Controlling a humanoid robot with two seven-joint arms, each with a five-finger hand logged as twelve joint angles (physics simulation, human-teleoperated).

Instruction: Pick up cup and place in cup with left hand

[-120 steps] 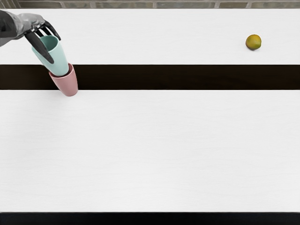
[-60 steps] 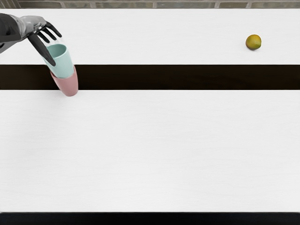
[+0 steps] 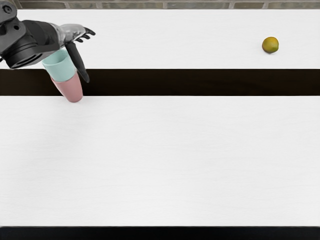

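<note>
Nearest me the pink cup leans a little, and the turquoise cup sits partway down inside its mouth, upper part showing. Just beyond, my left hand is open and holds nothing, thumb slanting down beside the turquoise cup. Well off to the right lies a yellow-green fruit; farthest is a brick wall.
</note>
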